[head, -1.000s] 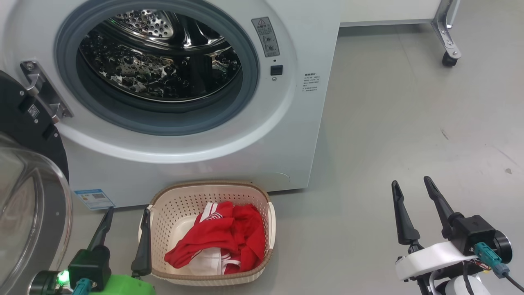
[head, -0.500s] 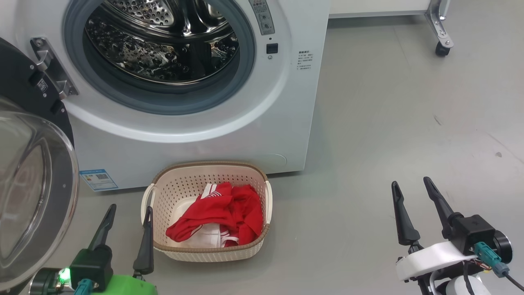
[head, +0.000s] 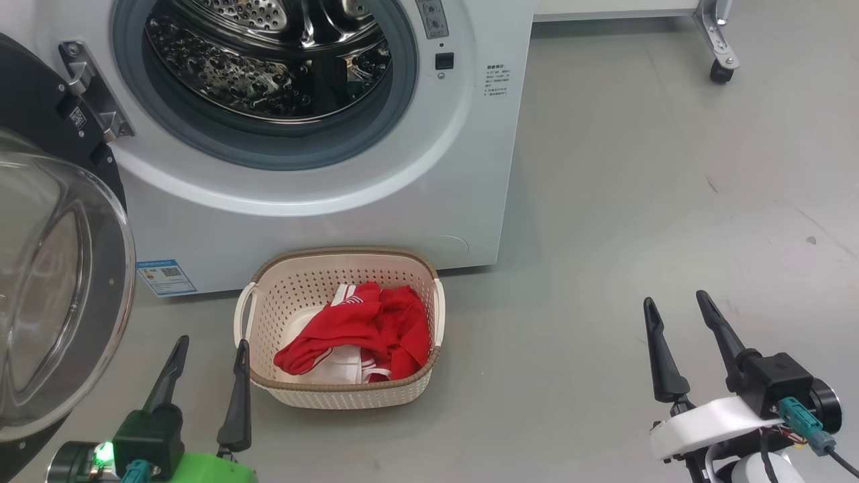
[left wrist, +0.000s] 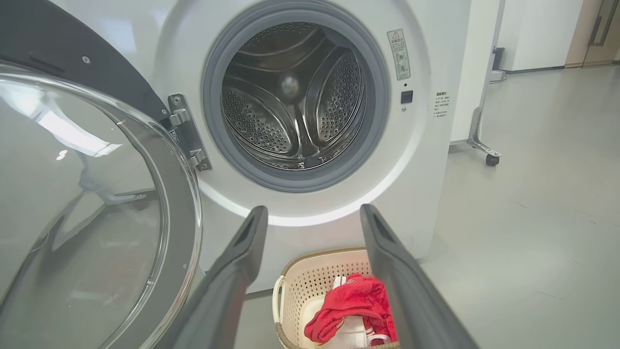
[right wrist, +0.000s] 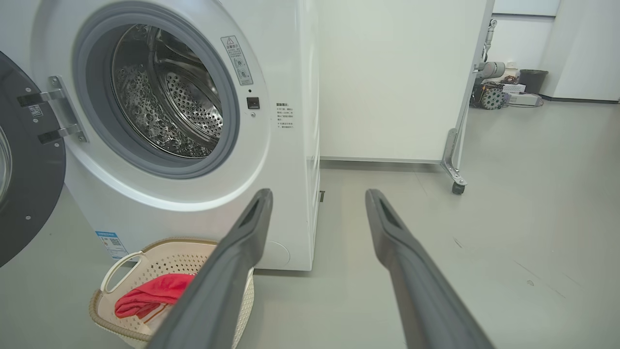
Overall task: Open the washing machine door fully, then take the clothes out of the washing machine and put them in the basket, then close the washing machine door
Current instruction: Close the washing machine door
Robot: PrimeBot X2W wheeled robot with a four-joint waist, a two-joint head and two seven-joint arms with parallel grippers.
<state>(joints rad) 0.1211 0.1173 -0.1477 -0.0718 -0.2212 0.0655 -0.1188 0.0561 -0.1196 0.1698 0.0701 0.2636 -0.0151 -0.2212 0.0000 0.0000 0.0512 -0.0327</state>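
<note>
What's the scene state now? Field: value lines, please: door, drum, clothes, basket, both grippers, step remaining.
door: washing machine door open, swung to the left
drum: drum of the washing machine looks empty
clothes: clothes lying in the basket
basket: on the floor, in front of the machine
left: left gripper open, empty, beside the basket
right: right gripper open, empty, over bare floor
remaining: close the door

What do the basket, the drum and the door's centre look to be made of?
The basket looks like matte cream moulded plastic, given its diamond holes; its brown rim looks braided. The drum is polished perforated metal, likely steel, with mirror-like reflections. The washing machine door is clear and glossy at its centre, glass or plastic.
</note>
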